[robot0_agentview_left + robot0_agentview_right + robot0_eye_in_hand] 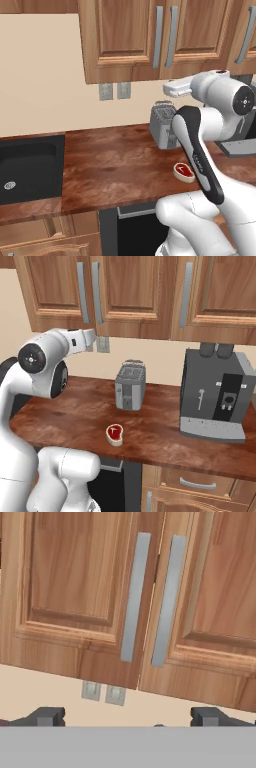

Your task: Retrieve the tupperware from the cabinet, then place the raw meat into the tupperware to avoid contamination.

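End effector (127,717) spread wide, empty, facing the closed cabinet (150,597) doors' meeting edges.

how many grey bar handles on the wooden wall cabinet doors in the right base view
3. Two long vertical grey bar handles sit side by side above the arm where two brown panelled doors meet; a third is on the door above the coffee machine. More may lie beyond the frame.

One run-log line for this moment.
phase: approach cabinet | doors: closed | pincer: open, empty, facing handles | raw meat: on counter near toaster
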You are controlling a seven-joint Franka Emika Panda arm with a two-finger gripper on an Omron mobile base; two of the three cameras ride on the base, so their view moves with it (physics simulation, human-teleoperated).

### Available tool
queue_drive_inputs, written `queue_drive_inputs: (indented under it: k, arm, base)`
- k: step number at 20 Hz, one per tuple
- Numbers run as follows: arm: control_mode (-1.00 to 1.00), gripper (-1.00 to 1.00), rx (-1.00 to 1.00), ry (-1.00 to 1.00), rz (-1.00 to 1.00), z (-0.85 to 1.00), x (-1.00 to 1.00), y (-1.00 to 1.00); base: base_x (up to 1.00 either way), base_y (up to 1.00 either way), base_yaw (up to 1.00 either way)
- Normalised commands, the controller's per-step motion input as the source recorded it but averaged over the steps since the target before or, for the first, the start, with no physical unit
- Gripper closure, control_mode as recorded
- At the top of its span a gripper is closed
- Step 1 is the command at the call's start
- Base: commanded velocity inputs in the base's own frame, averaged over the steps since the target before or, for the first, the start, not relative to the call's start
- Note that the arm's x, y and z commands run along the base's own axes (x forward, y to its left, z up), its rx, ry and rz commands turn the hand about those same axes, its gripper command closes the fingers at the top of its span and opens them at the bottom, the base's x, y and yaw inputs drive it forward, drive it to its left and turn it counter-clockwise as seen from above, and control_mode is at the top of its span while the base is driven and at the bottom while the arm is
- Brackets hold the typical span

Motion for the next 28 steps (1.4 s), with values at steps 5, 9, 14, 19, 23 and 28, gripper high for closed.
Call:
queue_drive_inputs:
  k: [5, 9, 14, 19, 23, 28]
  arm:
    - [-1.0, -1.0, 0.01, -0.13, 0.0, 0.25, -0.02, -0.05]
    - [-1.0, -1.0, 0.0, -0.13, 0.0, 0.22, -0.03, -0.04]
    - [-1.0, -1.0, 0.0, -0.12, 0.0, 0.2, -0.01, -0.03]
    - [-1.0, -1.0, 0.0, -0.1, 0.0, 0.16, 0.0, -0.05]
    - [-1.0, -1.0, 0.0, -0.1, 0.0, 0.12, 0.0, -0.06]
    - [-1.0, -1.0, 0.0, -0.09, 0.0, 0.11, 0.0, -0.11]
  base:
    - [0.0, 0.0, 0.0]
    - [0.0, 0.0, 0.0]
    - [0.0, 0.0, 0.0]
    - [0.0, 0.0, 0.0]
    - [0.0, 0.0, 0.0]
    - [0.0, 0.0, 0.0]
